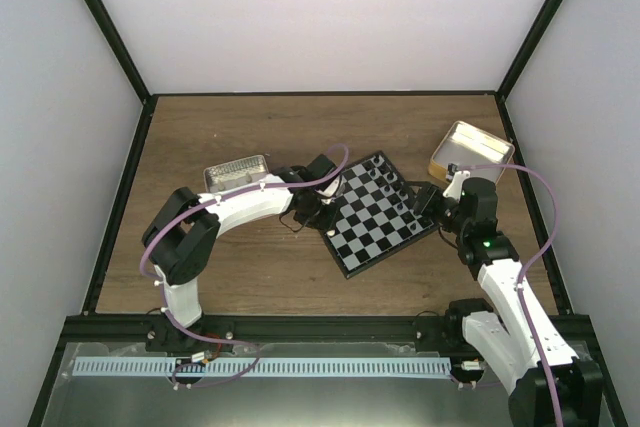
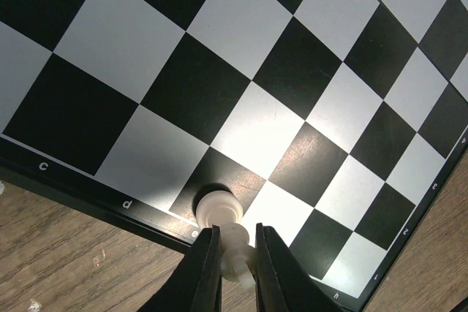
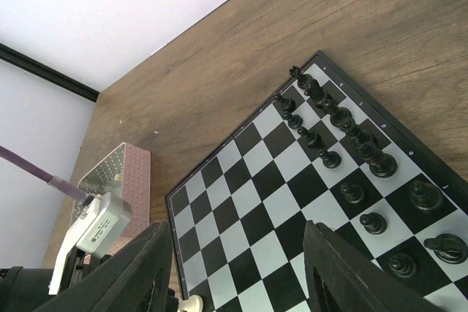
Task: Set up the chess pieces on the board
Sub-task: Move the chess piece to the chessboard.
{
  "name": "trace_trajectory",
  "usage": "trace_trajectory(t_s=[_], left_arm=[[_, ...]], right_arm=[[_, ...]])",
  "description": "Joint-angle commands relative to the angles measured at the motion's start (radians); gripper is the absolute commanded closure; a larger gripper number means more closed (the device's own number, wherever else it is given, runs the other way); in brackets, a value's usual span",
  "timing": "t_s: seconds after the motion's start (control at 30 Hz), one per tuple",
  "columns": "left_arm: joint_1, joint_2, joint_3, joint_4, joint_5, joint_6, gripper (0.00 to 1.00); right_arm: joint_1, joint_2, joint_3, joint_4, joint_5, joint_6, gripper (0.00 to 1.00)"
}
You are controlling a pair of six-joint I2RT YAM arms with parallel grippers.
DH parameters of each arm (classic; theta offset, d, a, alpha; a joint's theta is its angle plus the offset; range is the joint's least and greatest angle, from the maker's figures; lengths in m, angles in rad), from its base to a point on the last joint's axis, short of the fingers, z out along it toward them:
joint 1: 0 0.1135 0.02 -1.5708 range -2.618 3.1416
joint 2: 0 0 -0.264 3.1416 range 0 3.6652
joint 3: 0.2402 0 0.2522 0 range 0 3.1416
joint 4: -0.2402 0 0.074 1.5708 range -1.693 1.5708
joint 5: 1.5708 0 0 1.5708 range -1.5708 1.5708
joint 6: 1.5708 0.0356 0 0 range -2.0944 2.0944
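L hand (image 2: 238, 235): jaws narrow, pinching a white piece (image 2: 219, 210) whose base sits on a dark square at the board (image 2: 131, 34) rim, by mark "e". R hand (image 3: 238, 242): jaws wide, empty, above board. Black pcs (image 3: 344, 118) stand in two rows along board's opposite edge.

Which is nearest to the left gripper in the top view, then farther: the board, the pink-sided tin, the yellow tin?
1. board, directly under the left gripper, which holds a white piece.
2. pink-sided tin, to its left.
3. yellow tin, far right, beyond the board.
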Motion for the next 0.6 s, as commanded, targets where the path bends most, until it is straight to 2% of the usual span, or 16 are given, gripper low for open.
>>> trace_trajectory(t_s=[0.0, 0.57], left_arm=[[-0.006, 0.023, 0.009, -0.022, -0.02, -0.002, 0.86], [-0.006, 0.026, 0.012, 0.013, -0.012, -0.038, 0.84]], right_arm=[[0.003, -0.01, -0.003, -0.006, -0.001, -0.011, 0.49], [0.003, -0.013, -0.007, -0.013, -0.006, -0.014, 0.49]])
